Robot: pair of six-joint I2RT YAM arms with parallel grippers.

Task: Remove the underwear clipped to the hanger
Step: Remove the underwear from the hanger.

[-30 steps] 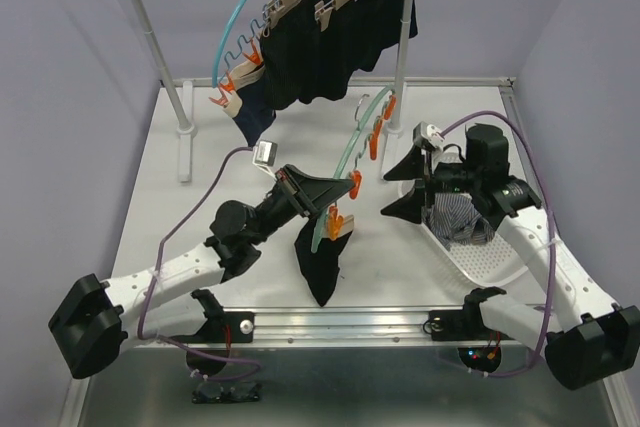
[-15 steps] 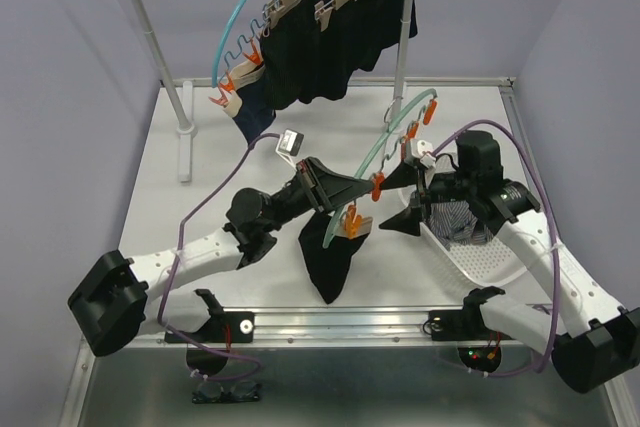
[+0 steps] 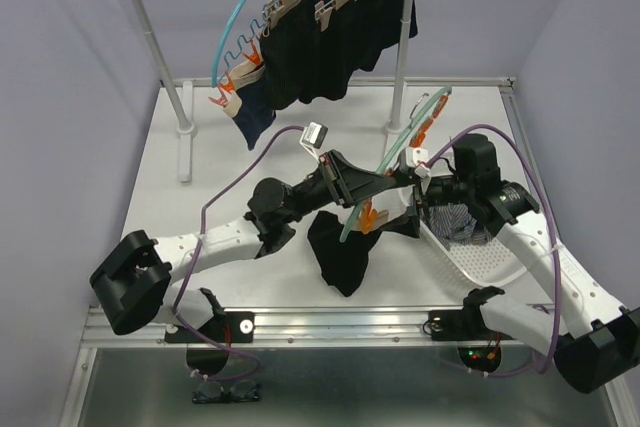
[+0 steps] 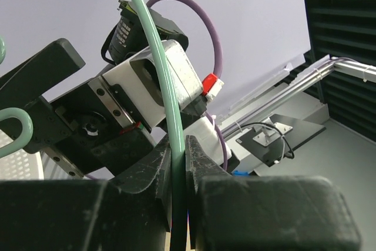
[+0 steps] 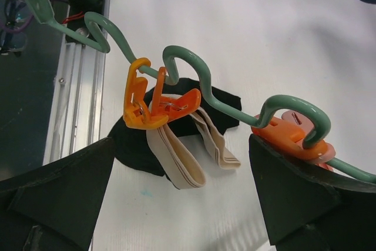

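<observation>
My left gripper (image 3: 378, 184) is shut on the rod of a wavy green hanger (image 3: 412, 136) with orange clips and holds it above the table; its jaws pinch the rod in the left wrist view (image 4: 177, 168). A dark underwear (image 3: 340, 247) with a beige waistband (image 5: 182, 160) hangs from one orange clip (image 5: 150, 107), its lower part hanging free above the table. My right gripper (image 3: 408, 209) is open, its fingers (image 5: 296, 198) spread on either side of the waistband, just below the hanger (image 5: 188, 66). A second orange clip (image 5: 294, 136) sits by the right finger.
A rack at the back holds more dark underwear (image 3: 330, 42) on wooden hangers and a blue wavy hanger (image 3: 235, 22). A white basket (image 3: 480, 257) at the right holds a striped garment (image 3: 455, 222). Two rack poles (image 3: 160, 57) stand on the table.
My left arm has carried the green hanger and its hanging underwear to the right and up, toward the right gripper. My right gripper has barely moved under the hanger.
</observation>
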